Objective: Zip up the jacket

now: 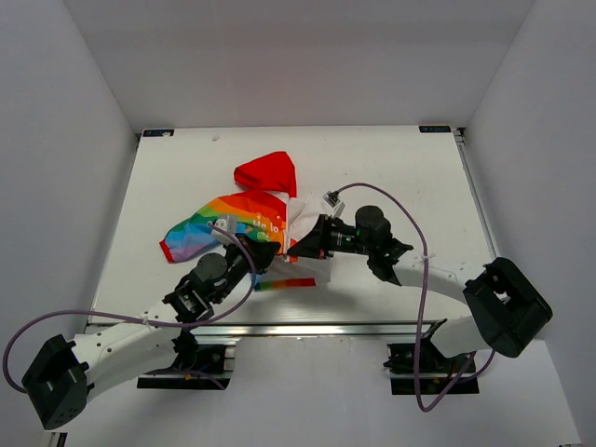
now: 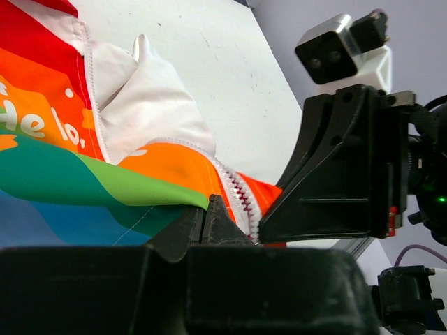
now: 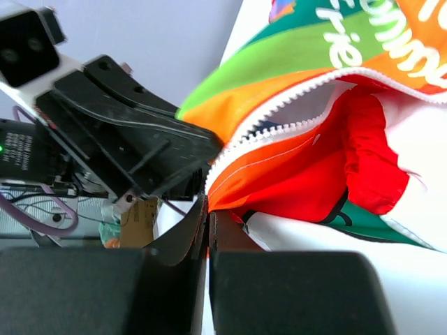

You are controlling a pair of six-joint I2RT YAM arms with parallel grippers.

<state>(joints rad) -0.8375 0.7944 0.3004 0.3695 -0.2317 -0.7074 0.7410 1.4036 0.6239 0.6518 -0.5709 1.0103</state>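
Pinches bottom hem of jacket [image 1: 244, 216] beside zipper [image 2: 239, 197] foot with left pincer [image 2: 207, 211]; clamps, apparently, the facing edge with right pincer [image 3: 207, 211].

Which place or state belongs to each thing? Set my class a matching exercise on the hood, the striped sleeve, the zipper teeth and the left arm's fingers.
Things
1. red fabric hood
2. rainbow-striped fabric sleeve
3. white zipper teeth
4. left arm's fingers

Places and states
A. parted, the two rows not joined
B. shut on the lower edge of the child's rainbow-panelled fabric jacket
C. stretched out to the left
D. farthest back in the top view

Pairs: 1-D, 2-C, 3-A, 4-B
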